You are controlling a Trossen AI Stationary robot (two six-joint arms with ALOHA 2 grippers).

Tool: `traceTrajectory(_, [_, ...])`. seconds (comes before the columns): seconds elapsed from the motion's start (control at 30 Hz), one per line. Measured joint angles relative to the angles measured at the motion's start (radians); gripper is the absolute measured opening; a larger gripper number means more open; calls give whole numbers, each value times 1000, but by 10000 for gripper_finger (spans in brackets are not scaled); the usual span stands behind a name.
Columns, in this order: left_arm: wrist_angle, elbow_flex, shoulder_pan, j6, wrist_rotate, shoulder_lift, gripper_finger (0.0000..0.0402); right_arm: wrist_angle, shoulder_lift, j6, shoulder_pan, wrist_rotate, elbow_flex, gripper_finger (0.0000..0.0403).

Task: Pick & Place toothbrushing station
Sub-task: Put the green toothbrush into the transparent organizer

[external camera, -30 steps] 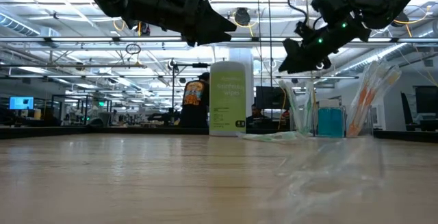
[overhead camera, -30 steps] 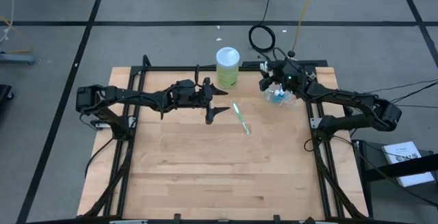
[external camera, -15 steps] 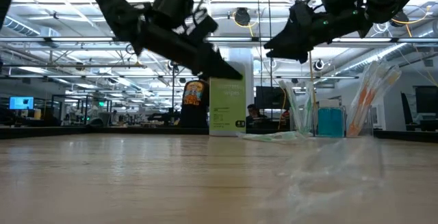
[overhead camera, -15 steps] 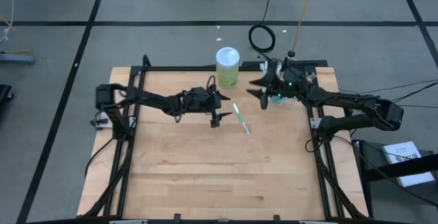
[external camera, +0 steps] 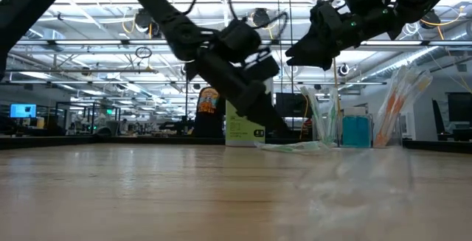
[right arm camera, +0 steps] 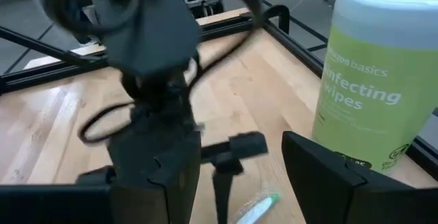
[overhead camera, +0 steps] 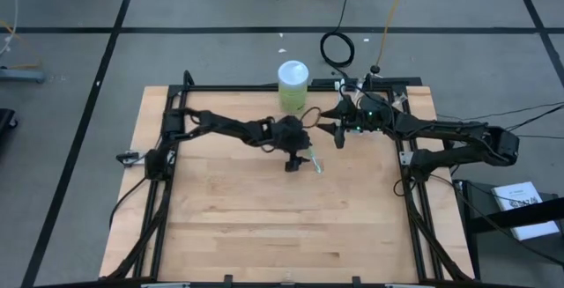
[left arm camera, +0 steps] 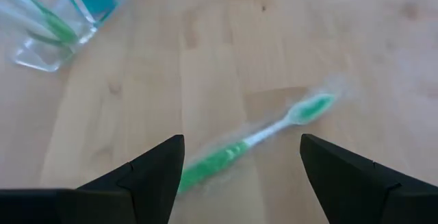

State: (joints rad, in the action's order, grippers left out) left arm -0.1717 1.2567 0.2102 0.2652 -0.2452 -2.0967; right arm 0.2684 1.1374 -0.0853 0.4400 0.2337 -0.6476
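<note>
Toothbrush [left arm camera: 253,138] on table now sits under left gripper [left arm camera: 239,172], newly lowered, fingers open; right gripper [overhead camera: 339,130] open, empty.

Pale matt wooden table [left arm camera: 205,59], clear glossy plastic cup [left arm camera: 48,46]

Left gripper [overhead camera: 300,162] low mid-table, jaws open; right gripper [overhead camera: 337,131] raised, jaws open.
</note>
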Motion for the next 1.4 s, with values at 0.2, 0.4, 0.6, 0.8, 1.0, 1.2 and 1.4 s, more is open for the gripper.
traceTrajectory(0.2, [193,125,2,59,-1,-61,294,-4,0,11,0,0,0,195])
traceTrajectory(0.4, [318,153,11,64,-5,-64,294,-13,0,18,-4,3,0,191])
traceTrajectory(0.6, [437,156,26,-30,-67,-61,294,-12,0,18,-4,3,0,191])
traceTrajectory(0.8, [547,156,20,-85,-280,-44,294,-21,0,18,-4,3,0,190])
traceTrajectory(1.0, [593,150,-6,-85,-327,3,294,-27,0,22,-4,3,0,188])
traceTrajectory(1.2, [561,152,-8,56,-205,71,294,-28,0,26,-4,3,0,187])
traceTrajectory(1.4, [554,153,5,153,15,34,294,-38,0,26,-4,3,0,185])
